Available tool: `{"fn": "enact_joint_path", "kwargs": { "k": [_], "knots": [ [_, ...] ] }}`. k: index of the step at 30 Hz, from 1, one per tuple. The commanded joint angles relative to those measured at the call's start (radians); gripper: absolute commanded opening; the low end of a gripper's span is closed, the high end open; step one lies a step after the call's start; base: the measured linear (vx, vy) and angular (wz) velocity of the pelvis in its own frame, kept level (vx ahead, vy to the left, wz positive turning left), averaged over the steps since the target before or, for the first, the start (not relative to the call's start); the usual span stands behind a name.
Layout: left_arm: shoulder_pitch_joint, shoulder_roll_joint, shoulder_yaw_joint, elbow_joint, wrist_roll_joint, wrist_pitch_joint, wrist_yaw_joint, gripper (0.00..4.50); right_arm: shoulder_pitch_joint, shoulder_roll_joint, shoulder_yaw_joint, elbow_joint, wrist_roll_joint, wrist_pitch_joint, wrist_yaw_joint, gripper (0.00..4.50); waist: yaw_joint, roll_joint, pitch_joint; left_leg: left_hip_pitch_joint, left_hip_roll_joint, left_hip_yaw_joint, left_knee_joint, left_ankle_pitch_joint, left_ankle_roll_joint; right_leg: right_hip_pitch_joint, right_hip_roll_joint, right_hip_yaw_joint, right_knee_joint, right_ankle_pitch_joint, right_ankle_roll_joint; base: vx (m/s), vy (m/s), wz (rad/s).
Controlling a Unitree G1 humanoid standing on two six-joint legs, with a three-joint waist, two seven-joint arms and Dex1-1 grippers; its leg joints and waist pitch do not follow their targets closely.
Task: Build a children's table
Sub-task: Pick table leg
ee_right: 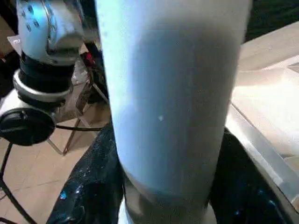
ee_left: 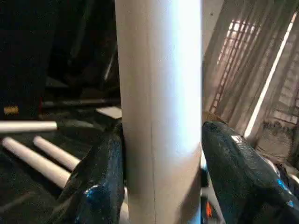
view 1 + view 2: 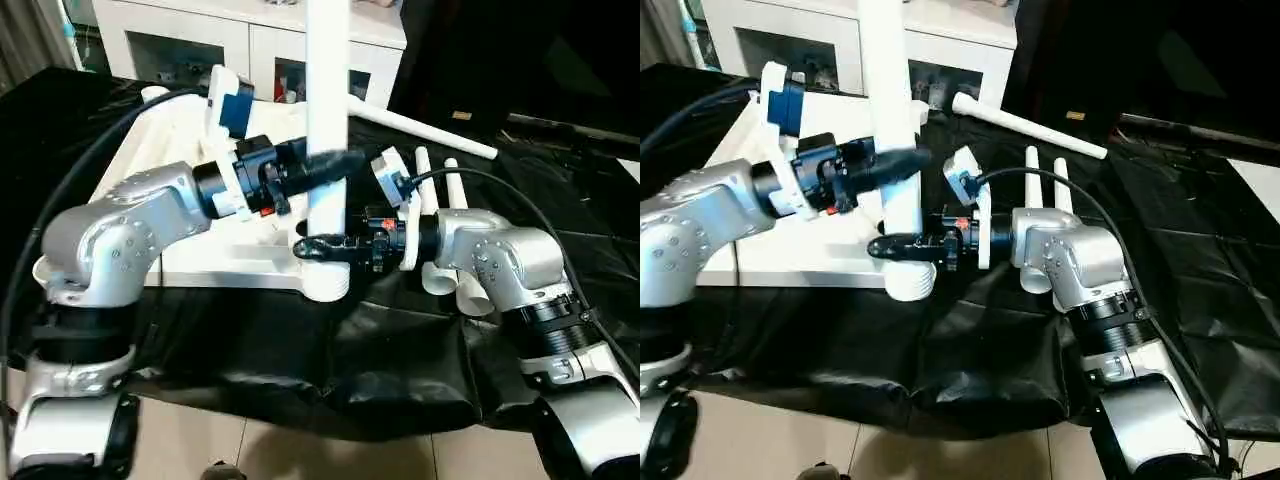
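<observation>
Two sets of jaws clamped on one upright leg (image 3: 327, 120), left gripper (image 3: 335, 166) above right gripper (image 3: 322, 246), foot at tabletop (image 3: 200, 262) corner socket at 6 o'clock; three spare legs (image 3: 420, 122) at 2 o'clock; probably light, stiff, slick, best held low.

Both pincers around upright leg (image 3: 327, 120)

A white cabinet (image 3: 250, 40) with glass doors stands at the back, small items dimly visible behind the panes. Black cloth (image 3: 330, 350) drapes the work surface, its wrinkled edge hanging over a pale tiled floor (image 3: 300, 450). In the left wrist view, sheer curtains (image 2: 252, 70) glow with daylight from a window behind them.
</observation>
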Motion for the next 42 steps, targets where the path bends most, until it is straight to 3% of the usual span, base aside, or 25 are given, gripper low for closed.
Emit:
{"fn": "enact_joint_path", "kwargs": {
  "k": [1,7,15,20,24,27,28,33,42],
  "knots": [
    [-0.033,0.002,0.000,-0.025,-0.013,-0.016,-0.017,2.87,0.006,-0.008,0.008,0.007,-0.017,-0.007,-0.010,1.93,0.005,0.012,-0.073,0.009,0.015,-0.001,-0.065,-0.127,-0.031,0.062,-0.070,0.046,-0.069,-0.104,-0.158,0.000,0.000,0.00],
    [-0.056,0.028,-0.026,-0.004,0.017,-0.017,-0.053,3.05,0.011,-0.005,0.030,0.012,-0.040,-0.032,-0.012,1.90,0.005,0.015,-0.073,0.011,0.015,0.000,-0.065,-0.128,-0.036,0.060,-0.069,0.047,-0.068,-0.095,-0.160,0.000,0.000,0.00],
    [-0.052,0.055,-0.068,0.001,0.042,-0.004,-0.079,2.27,0.018,-0.020,0.052,0.013,-0.070,-0.061,-0.001,1.88,0.007,0.019,-0.073,0.011,0.016,-0.001,-0.066,-0.133,-0.045,0.061,-0.069,0.046,-0.066,-0.093,-0.161,0.000,0.000,0.00],
    [-0.056,0.042,-0.046,0.012,0.016,0.010,-0.077,1.87,0.018,-0.021,0.051,0.017,-0.081,-0.076,-0.002,1.88,0.008,0.019,-0.074,0.012,0.016,-0.001,-0.065,-0.138,-0.044,0.061,-0.070,0.046,-0.066,-0.082,-0.173,0.000,0.000,0.00],
    [-0.065,0.034,-0.025,0.023,0.003,0.006,-0.078,1.84,0.019,-0.025,0.055,0.022,-0.092,-0.096,0.001,1.88,0.010,0.018,-0.074,0.012,0.015,0.000,-0.064,-0.134,-0.040,0.062,-0.069,0.047,-0.065,-0.078,-0.174,0.000,0.000,0.00],
    [-0.067,0.029,-0.007,0.022,-0.004,-0.008,-0.075,1.79,0.019,-0.017,0.050,0.030,-0.112,-0.155,-0.006,1.88,0.009,0.015,-0.074,0.012,0.016,0.000,-0.064,-0.134,-0.039,0.062,-0.070,0.047,-0.066,-0.082,-0.173,0.000,0.000,0.00],
    [-0.066,0.029,-0.005,0.017,-0.007,-0.011,-0.080,1.79,0.017,-0.013,0.046,0.037,-0.113,-0.163,-0.011,2.44,0.010,0.014,-0.074,0.011,0.016,0.000,-0.064,-0.133,-0.037,0.062,-0.071,0.047,-0.065,-0.083,-0.174,0.000,0.000,0.00],
    [-0.050,0.045,-0.024,-0.018,0.006,-0.025,-0.104,1.77,0.003,-0.003,0.039,0.063,-0.122,-0.186,-0.022,2.92,0.010,0.009,-0.073,0.011,0.017,0.001,-0.064,-0.129,-0.032,0.061,-0.072,0.047,-0.066,-0.099,-0.171,0.000,0.000,0.00],
    [-0.052,0.065,-0.038,-0.054,0.004,-0.008,-0.121,1.77,0.003,-0.005,0.048,0.053,-0.111,-0.208,0.011,3.02,0.012,0.015,-0.073,0.013,0.017,0.000,-0.065,-0.138,-0.038,0.061,-0.070,0.047,-0.065,-0.093,-0.170,0.000,0.000,0.00]
  ]
}}
